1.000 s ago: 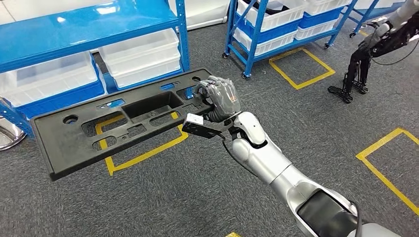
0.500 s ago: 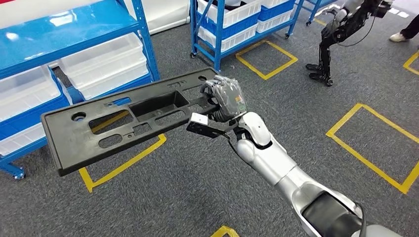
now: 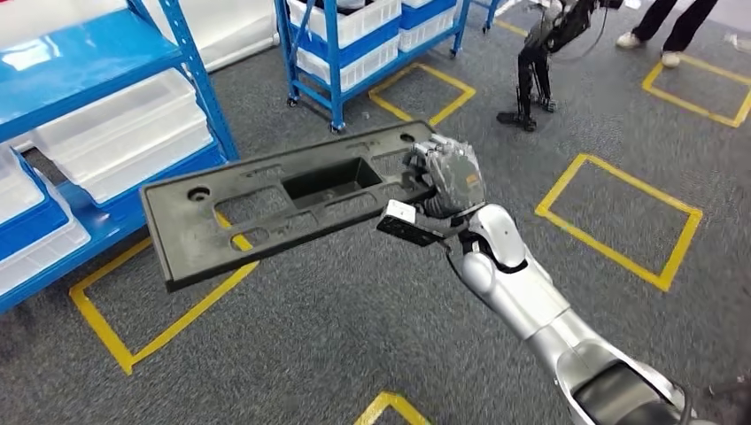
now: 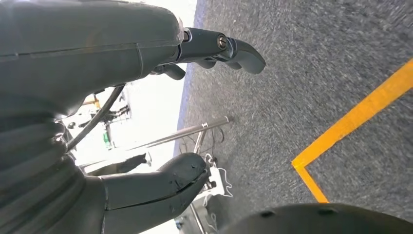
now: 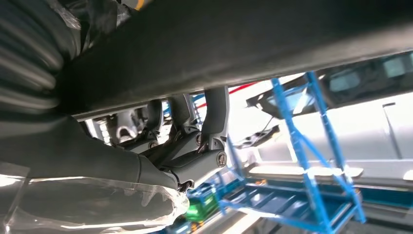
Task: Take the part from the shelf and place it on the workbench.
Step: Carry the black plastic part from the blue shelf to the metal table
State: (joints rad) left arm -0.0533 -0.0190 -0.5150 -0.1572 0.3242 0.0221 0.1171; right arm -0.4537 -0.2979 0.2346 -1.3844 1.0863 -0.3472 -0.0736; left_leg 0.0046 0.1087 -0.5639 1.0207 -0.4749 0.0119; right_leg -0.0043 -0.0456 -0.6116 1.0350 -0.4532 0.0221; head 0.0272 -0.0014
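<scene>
A long black plastic part (image 3: 274, 208) with several cut-outs and a deep middle recess hangs flat in the air over the carpet. My right hand (image 3: 443, 177) grips it at its right end, the fingers wrapped over the rim. In the right wrist view the part's dark underside (image 5: 243, 44) runs across, with my fingers (image 5: 195, 126) hooked up onto it. My left hand (image 4: 146, 112) hangs by my side over the carpet, thumb and fingers apart with nothing between them.
A blue shelf rack (image 3: 97, 53) with white bins (image 3: 124, 133) stands at the left. A second blue rack (image 3: 345, 44) stands behind. Yellow tape squares (image 3: 620, 212) mark the grey carpet. Another robot's legs (image 3: 531, 71) and a person's legs (image 3: 673, 27) are at the back right.
The whole view has swung: the racks slid left and the far robot moved toward the centre. The part stays in my right hand, carried slightly right in the picture.
</scene>
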